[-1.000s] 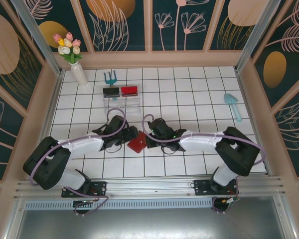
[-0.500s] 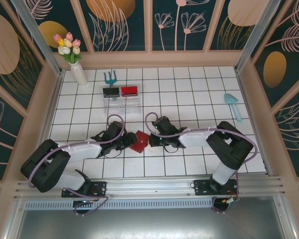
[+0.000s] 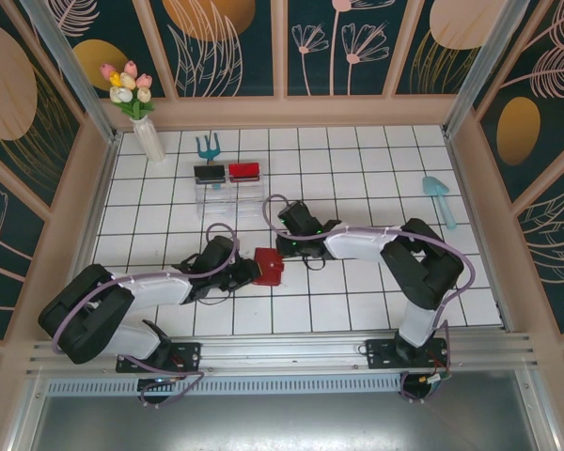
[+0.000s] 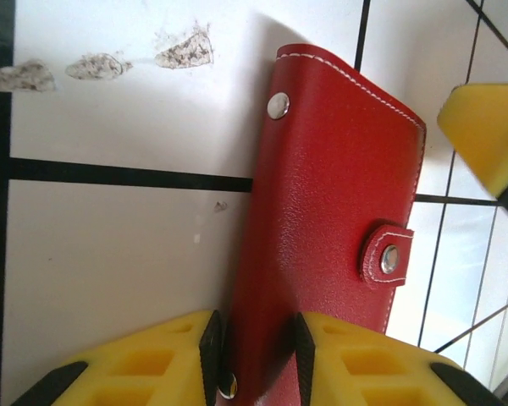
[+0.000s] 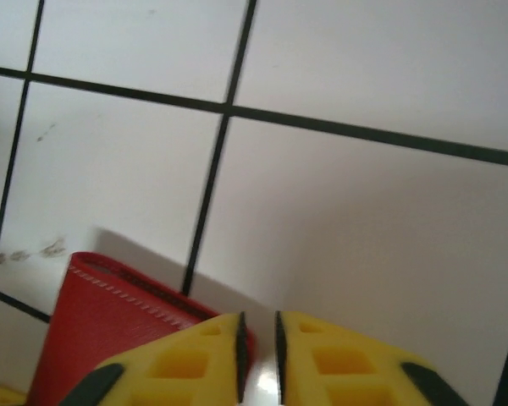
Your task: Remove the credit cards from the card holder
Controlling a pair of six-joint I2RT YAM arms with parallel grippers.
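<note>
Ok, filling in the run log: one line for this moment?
left hand: gripping card holder end | right hand: slightly open, empty | card holder: closed

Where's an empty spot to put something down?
Bare tiles between the red tray and the blue trowel, and nearer, in front of the card holder. Crowded around it, with the left hand and right hand there.

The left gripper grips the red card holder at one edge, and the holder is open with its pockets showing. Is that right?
Not quite. The left gripper does grip the card holder at one edge, but the holder is closed, red cover outward, no pockets showing, as the left wrist view shows.
</note>
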